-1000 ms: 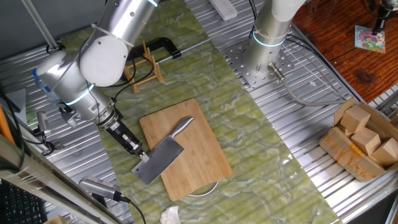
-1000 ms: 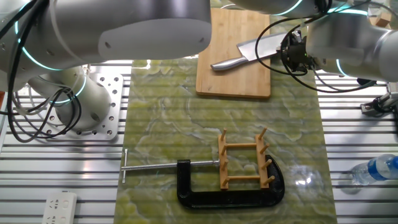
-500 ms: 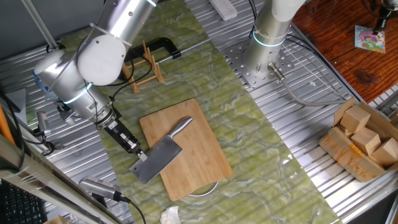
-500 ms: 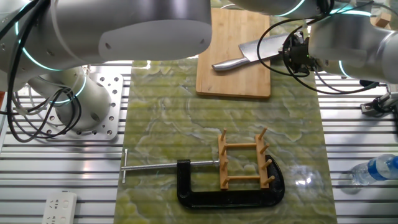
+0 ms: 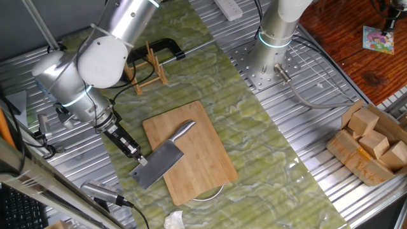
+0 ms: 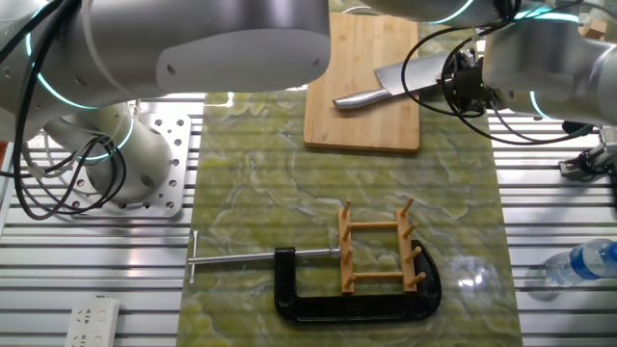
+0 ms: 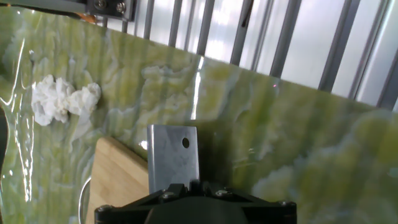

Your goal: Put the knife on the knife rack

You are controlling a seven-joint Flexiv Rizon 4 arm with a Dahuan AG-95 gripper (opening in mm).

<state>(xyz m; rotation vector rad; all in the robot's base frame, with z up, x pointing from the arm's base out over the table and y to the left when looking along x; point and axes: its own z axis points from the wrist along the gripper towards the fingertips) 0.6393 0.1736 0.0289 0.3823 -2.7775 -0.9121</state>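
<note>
Cleaver (image 5: 160, 163): blade clamped in the pincer (image 5: 140, 159) at the cutting board's (image 5: 191, 152) edge, handle on the board; wooden knife rack (image 6: 379, 248) well apart, empty; placement outstanding.

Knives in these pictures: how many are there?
1. The cleaver overhangs the bamboo cutting board's edge, its blade clamped in the jaws of the gripper. No other knife shows.

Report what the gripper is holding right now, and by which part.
The gripper is shut on the knife, pinching the broad blade at its edge far from the handle, which points away over the cutting board.
</note>
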